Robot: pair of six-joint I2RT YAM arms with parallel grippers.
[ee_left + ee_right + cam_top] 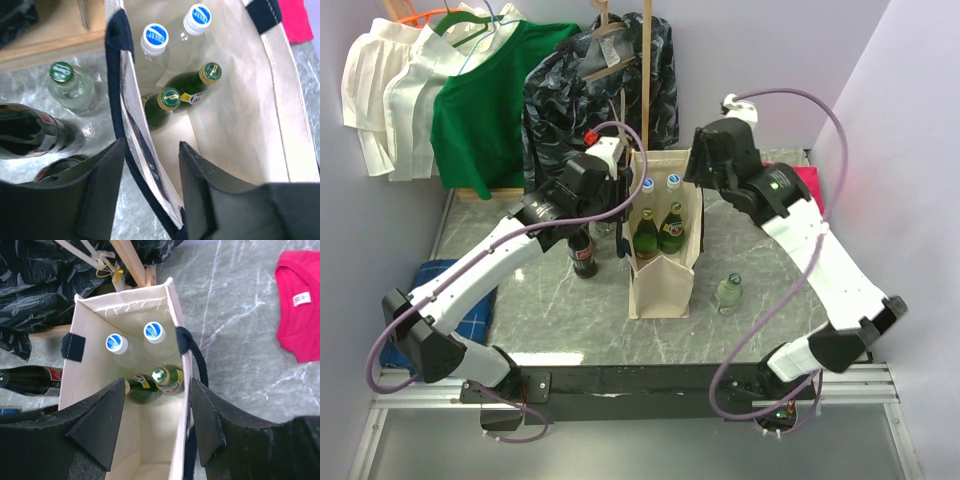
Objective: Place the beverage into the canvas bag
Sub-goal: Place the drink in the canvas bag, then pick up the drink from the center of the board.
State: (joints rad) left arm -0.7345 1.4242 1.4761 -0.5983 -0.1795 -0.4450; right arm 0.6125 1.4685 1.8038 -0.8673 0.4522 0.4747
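The cream canvas bag with navy handles stands upright mid-table. Inside are two clear bottles with blue caps and two green bottles. My left gripper is open, its fingers astride the bag's left wall and handle. My right gripper is open, astride the bag's right wall. A dark cola bottle stands just left of the bag. A small clear green-capped bottle stands right of it. Another one stands by the cola bottle.
Hanging clothes fill the back: white shirts, a green shirt and a dark patterned garment on a wooden stand. A red shirt lies at the right, and a blue cloth at the left edge.
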